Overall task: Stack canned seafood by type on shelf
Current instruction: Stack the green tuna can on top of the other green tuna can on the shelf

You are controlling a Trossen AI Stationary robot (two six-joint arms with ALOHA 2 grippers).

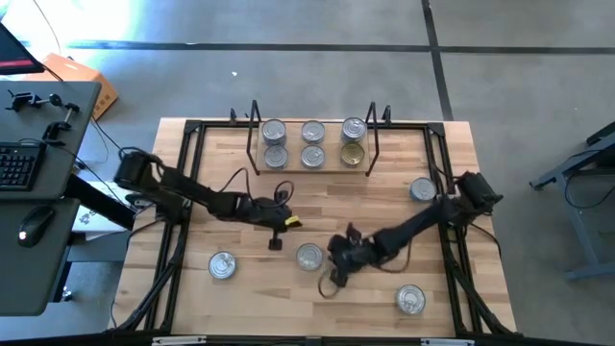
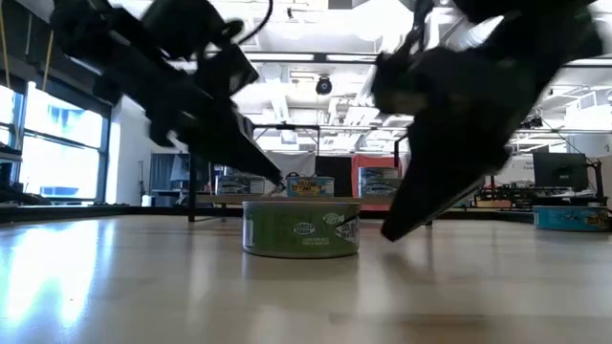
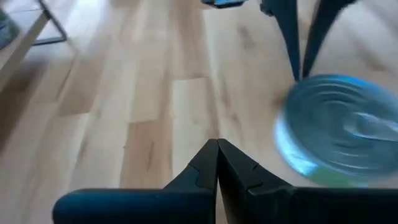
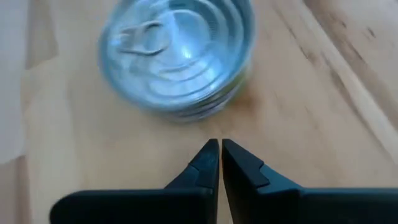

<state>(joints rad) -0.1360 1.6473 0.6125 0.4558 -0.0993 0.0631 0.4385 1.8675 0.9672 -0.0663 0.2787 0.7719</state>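
Note:
A green-labelled tin of the canned seafood (image 1: pixel 308 256) (image 2: pixel 301 226) stands upright on its base on the tabletop, silver lid with a pull tab up (image 4: pixel 177 53) (image 3: pixel 341 130). My left gripper (image 1: pixel 277 240) (image 3: pixel 217 148) is shut, just left of and beyond the tin. My right gripper (image 1: pixel 332 258) (image 4: pixel 220 149) is shut, its tips a short way off the tin's right side. Neither plainly touches it. The shelf (image 1: pixel 312 169) stands at the far side with several tins on it, one gold-topped (image 1: pixel 353 156).
Three more tins stand loose on the table: near left (image 1: pixel 222 264), near right (image 1: pixel 410 299) and right of the shelf (image 1: pixel 422 189). Black frame rails (image 1: pixel 183 183) run along the table's edges. Bare wood lies between the shelf and the arms.

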